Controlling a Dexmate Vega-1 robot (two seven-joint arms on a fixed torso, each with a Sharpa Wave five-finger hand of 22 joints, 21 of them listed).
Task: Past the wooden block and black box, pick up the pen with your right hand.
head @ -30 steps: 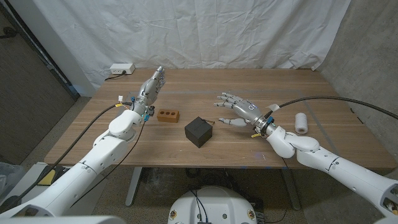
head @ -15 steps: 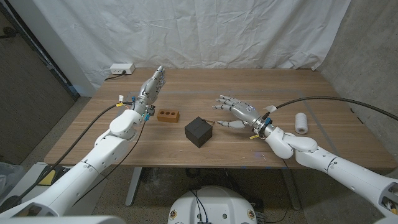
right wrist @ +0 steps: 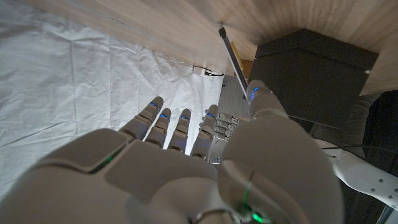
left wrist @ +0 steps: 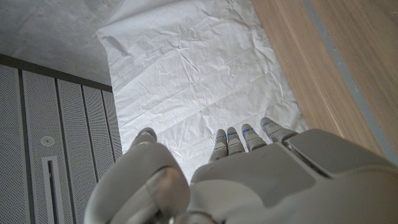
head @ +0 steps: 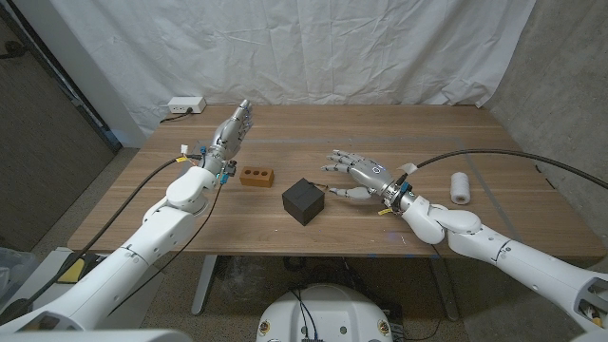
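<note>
Wooden table (head: 399, 123) runs bare and smooth behind the right hand (head: 359, 173), which hovers with fingers spread, holding nothing, just right of the matte black box (head: 304, 200). The slim dark pen (right wrist: 232, 57) leans against the box's edge, near the fingertips. The brown wooden block (head: 256, 176) sits left of the box. The left hand (head: 231, 131) stands open, empty, near the far-left edge.
</note>
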